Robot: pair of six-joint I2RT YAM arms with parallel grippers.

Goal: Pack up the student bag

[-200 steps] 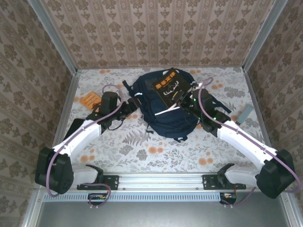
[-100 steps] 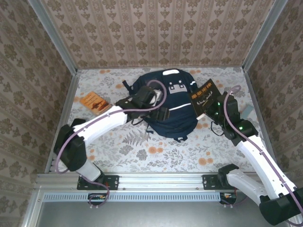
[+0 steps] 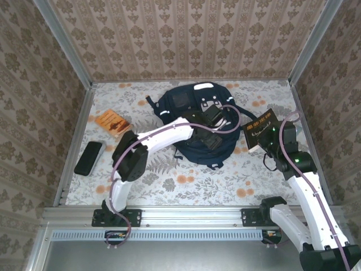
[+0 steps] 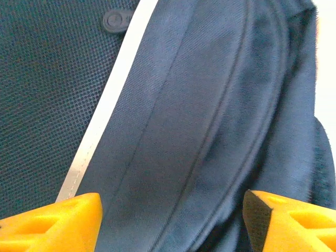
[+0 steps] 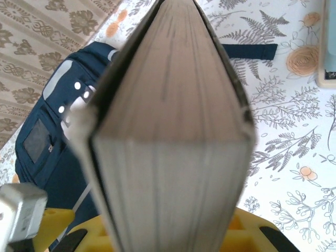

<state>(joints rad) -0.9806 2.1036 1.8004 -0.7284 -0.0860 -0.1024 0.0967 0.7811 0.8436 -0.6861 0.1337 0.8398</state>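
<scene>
Floral table (image 3: 169, 183), phone (image 3: 88, 158) from above, book (image 5: 173, 131) pages at right wrist

Place: a robot test cell in a lab, dressed up to look like a home
Walls (image 3: 192, 39): beige damask wallpaper panels on three sides; set in bare aluminium posts (image 3: 63, 42)
Table (image 3: 169, 180): covered in a print of ferns and orange roses
Rig: two white arms (image 3: 163, 131) bolted to a metal rail (image 3: 192, 214) at the near edge; purple cables (image 3: 117, 169) looped along them
Props: the student bag (image 3: 197, 121) and an orange booklet (image 3: 111, 123) lying on the table
</scene>
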